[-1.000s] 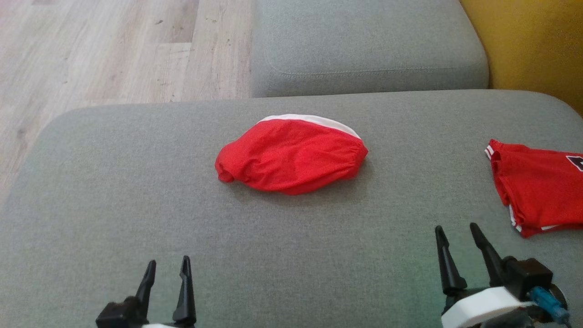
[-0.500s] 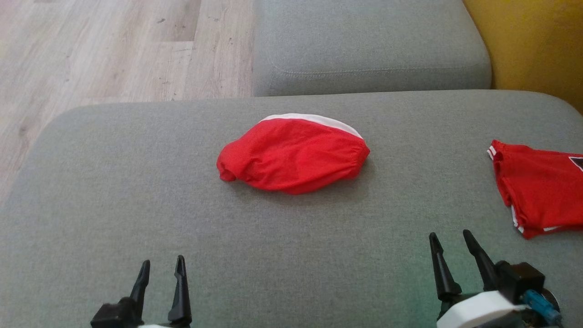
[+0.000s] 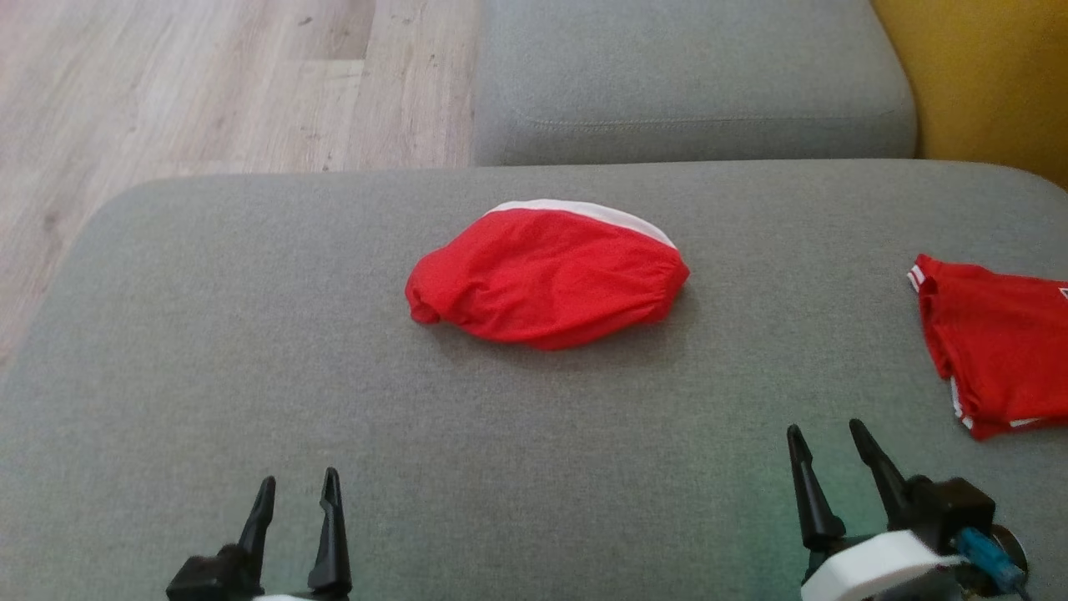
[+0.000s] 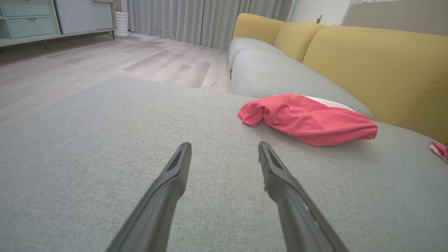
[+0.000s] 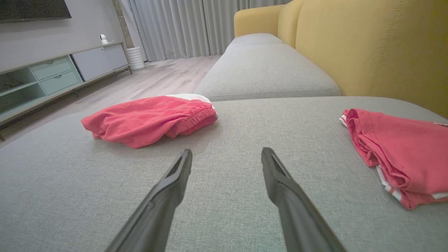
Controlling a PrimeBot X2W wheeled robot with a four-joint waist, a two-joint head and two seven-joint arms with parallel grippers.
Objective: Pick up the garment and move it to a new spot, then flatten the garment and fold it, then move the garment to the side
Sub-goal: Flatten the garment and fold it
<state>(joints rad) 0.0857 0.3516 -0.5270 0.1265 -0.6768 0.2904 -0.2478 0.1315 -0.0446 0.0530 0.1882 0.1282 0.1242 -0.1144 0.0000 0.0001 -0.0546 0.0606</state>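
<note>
1. Folded red piece of clothing with white trim sits at the right edge of the big grey seat cushion.
2. Second grey cushion lines up along its far edge, with a yellow backrest to the right.
3. Pale wood floor past the far-left corner.
4. Across the room: grey curtains, a low mint-and-grey cabinet with a small white camera on top.

Garment centred on seat cushion, folded clothes at its right edge, second cushion behind, floor behind-left.
</note>
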